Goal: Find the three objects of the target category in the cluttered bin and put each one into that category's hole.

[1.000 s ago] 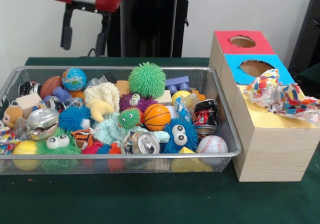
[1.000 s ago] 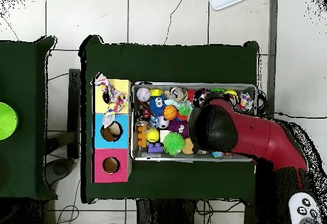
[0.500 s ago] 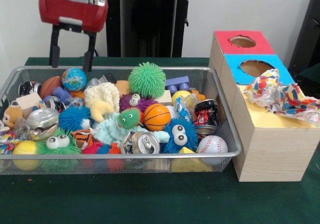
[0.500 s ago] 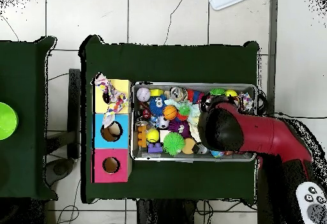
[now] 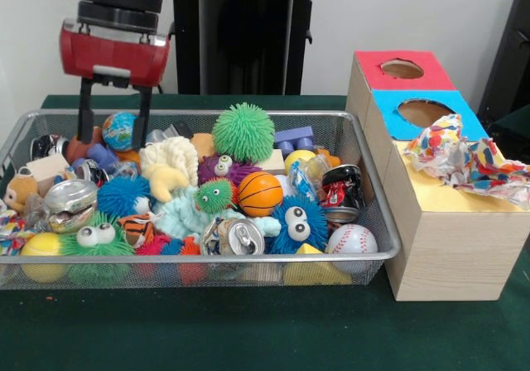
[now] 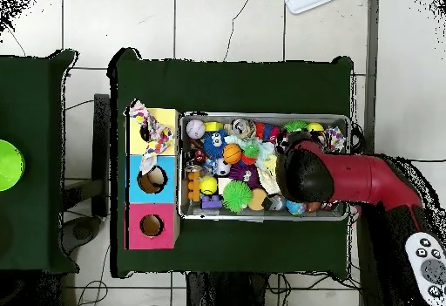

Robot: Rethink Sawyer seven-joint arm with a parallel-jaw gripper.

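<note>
On the green-covered table, your gripper (image 5: 112,128) hangs with jaws spread, holding nothing, over the mesh bin (image 5: 377,222). The globe ball (image 5: 121,130) sits behind and below its fingers. You look mid-reach: move on toward the bin's front left, leaving the globe ball.

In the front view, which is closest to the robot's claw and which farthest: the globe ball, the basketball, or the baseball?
From the gripper:
1. Globe ball, just behind its fingers.
2. Basketball, mid-bin.
3. Baseball, bin's front right corner in the picture.
</note>
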